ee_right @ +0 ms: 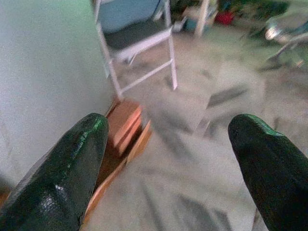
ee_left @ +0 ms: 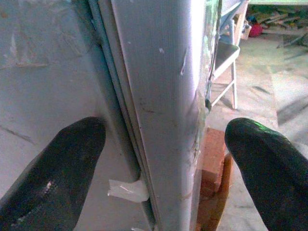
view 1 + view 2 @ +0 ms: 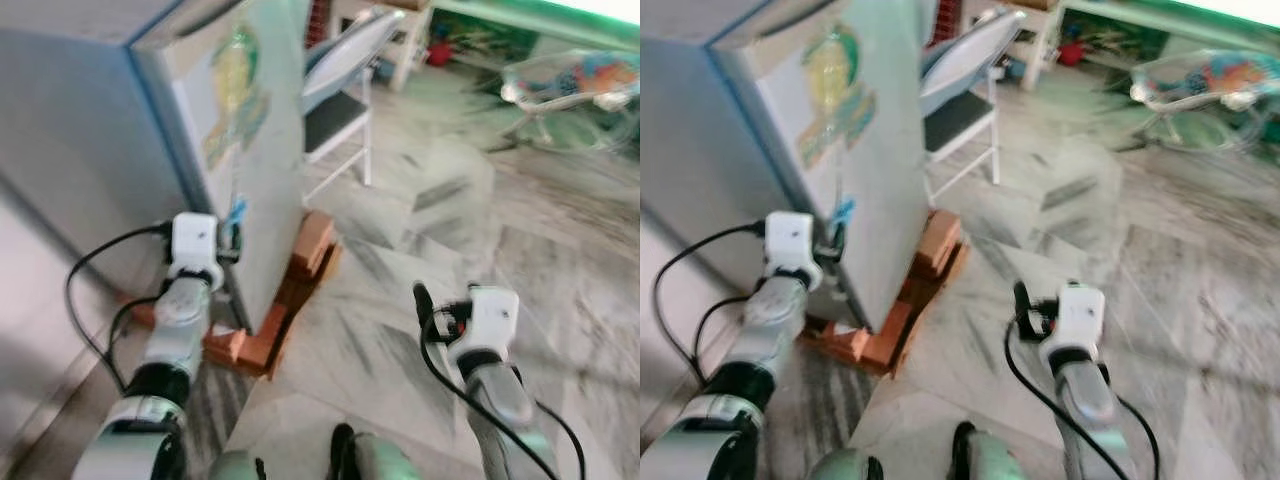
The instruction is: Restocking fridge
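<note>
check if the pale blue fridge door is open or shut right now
Shut. The pale blue fridge door sits flush against the cabinet, only a thin seam showing, while the left gripper straddles its edge with fingers spread.

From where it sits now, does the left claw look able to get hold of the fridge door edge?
Probably yes. The left claw is open, one finger on each side of the fridge door edge, with nothing between them. The right claw hangs open over the floor.
</note>
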